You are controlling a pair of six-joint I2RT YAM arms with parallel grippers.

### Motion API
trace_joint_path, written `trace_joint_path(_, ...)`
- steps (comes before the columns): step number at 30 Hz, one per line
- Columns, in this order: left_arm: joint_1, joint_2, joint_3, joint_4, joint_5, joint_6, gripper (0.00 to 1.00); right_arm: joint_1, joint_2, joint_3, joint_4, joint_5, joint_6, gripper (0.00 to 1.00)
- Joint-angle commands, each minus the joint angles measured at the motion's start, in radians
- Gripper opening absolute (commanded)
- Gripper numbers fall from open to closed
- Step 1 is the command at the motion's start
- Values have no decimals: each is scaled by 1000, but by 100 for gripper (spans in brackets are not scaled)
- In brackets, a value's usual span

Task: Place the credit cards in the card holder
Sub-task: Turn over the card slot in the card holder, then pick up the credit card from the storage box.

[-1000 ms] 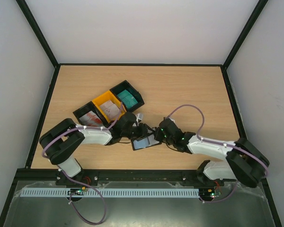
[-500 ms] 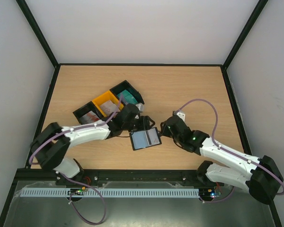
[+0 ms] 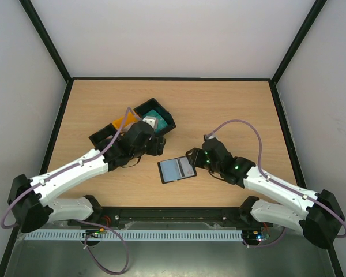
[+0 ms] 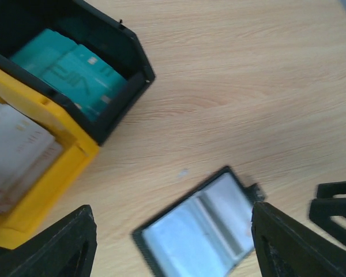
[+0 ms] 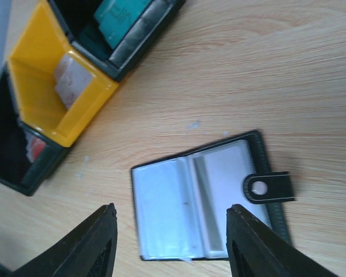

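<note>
The card holder (image 3: 177, 169) lies open and flat on the table, pale pocket faces up, its snap tab (image 5: 269, 187) sticking out to one side. My left gripper (image 3: 157, 145) hovers open between the bins and the holder, nothing in it; in its wrist view the card holder (image 4: 199, 231) lies below the gripper (image 4: 172, 210). My right gripper (image 3: 194, 157) is open and empty just right of the holder, and over the card holder (image 5: 202, 196) in its own view (image 5: 172, 209). Teal credit cards (image 4: 75, 72) lie in a black bin, grey-white cards (image 4: 14, 156) in the yellow bin.
Three joined bins stand behind and left of the holder: a black bin (image 3: 161, 118) with teal cards, a yellow bin (image 5: 60, 86), and another black bin (image 5: 23, 150) with red-and-white cards. The left arm covers much of the yellow bin from above.
Both grippers have opened and pulled away from the card holder, which now lies open on the table. The left gripper drew back toward the bins; the right rose straight up.
</note>
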Motion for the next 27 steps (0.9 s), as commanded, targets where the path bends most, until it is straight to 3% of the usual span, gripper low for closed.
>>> trace_joint_path(1,39,59,70,-85,-91,143,71,5,30,3,118,-73,51,52)
trace_joint_path(9,262,282,178,-106,98,271,65,3,182,26,300,-65,110,52)
trace_joint_path(14,374,400,221,-136,171,392,50,3,323,61,392,-107,87,52)
trace_joint_path(17,413,492,269,-170,132,431,41,3,402,95,406,-113,54,49)
trace_joint_path(27,427,698,387,-278,71,534,51,13,526,107,466,-128,-2,46)
